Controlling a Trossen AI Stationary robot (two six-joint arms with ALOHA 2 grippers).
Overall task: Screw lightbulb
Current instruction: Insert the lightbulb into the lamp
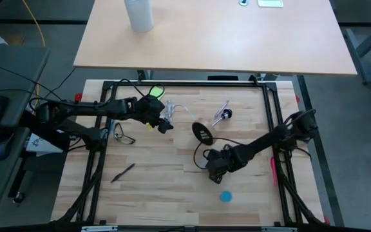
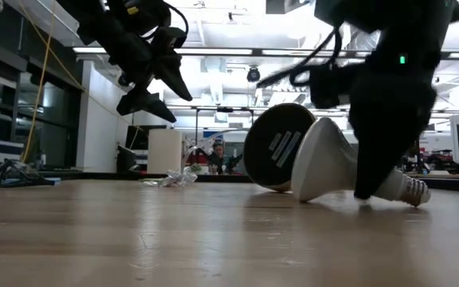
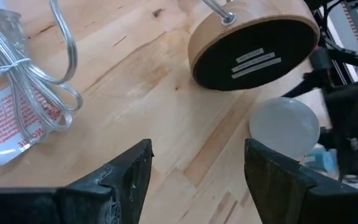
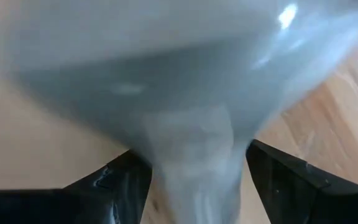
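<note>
The white frosted lightbulb (image 2: 325,163) lies on its side on the wooden table, its globe against the tilted disc base and its screw base (image 2: 409,190) pointing away. My right gripper (image 1: 215,165) is down over the bulb's neck, closing on it. The round wooden disc base (image 1: 203,132) stands tilted on its edge, its black underside (image 3: 253,53) with white labels showing. My left gripper (image 1: 165,122) hovers open and empty above the table near a clear coiled cord (image 3: 30,74), left of the disc base. My right gripper has the bulb's cone-shaped neck (image 4: 191,146) between its two open fingers (image 4: 126,183), close to the screw base. The fingers come from above, pointing down, and lie across the bulb. The bulb lies on the table on its side.
A blue round piece (image 1: 226,196), a dark pen (image 1: 122,173), glasses (image 1: 124,136) and a red pen (image 1: 274,171) lie on the table. The black socket on its rod (image 1: 223,115) lies beyond the disc. A tall white cylinder (image 1: 139,14) stands on the far table.
</note>
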